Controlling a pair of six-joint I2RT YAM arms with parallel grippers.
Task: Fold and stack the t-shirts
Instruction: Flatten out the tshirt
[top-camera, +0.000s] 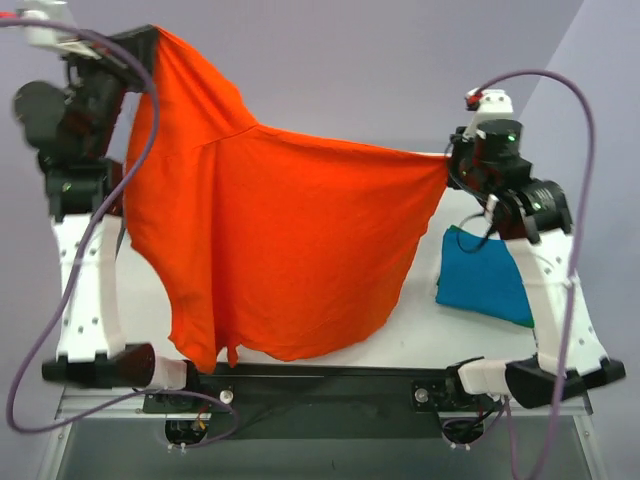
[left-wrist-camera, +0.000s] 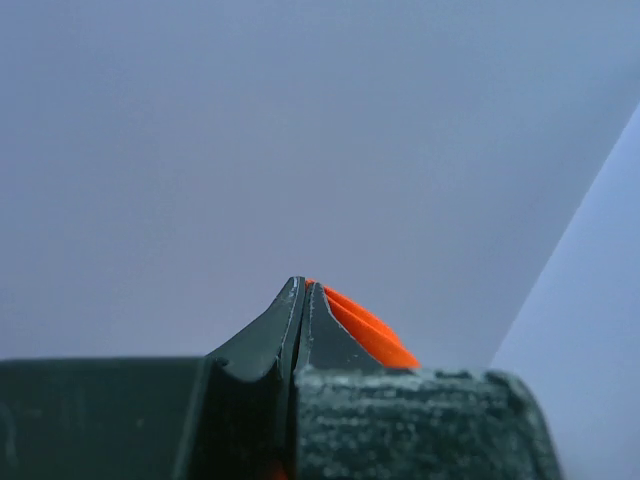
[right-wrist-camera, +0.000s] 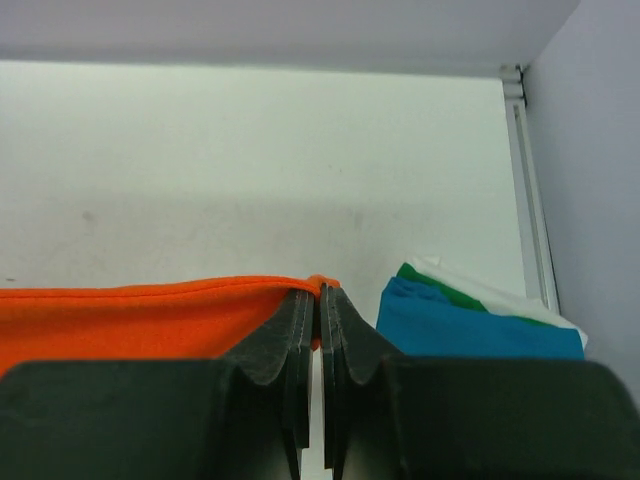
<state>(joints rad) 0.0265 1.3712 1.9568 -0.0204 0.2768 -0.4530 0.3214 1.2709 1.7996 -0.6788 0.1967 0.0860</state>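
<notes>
An orange-red t-shirt (top-camera: 280, 250) hangs spread in the air above the white table (top-camera: 480, 335), stretched between both arms. My left gripper (top-camera: 150, 38) is shut on its upper left corner, high up; orange cloth (left-wrist-camera: 365, 328) shows behind the closed fingers. My right gripper (top-camera: 448, 165) is shut on the shirt's right corner, lower down, with the hem (right-wrist-camera: 150, 295) running left from the jaws. A folded teal-blue t-shirt (top-camera: 482, 275) lies on the table under the right arm, stacked on a green one (right-wrist-camera: 450, 290) whose edge shows beneath it.
The purple wall stands behind the table. A metal rail (right-wrist-camera: 528, 190) marks the table's right edge. The shirt's lower hem (top-camera: 230, 350) dangles close to the near edge of the table, above the arm bases.
</notes>
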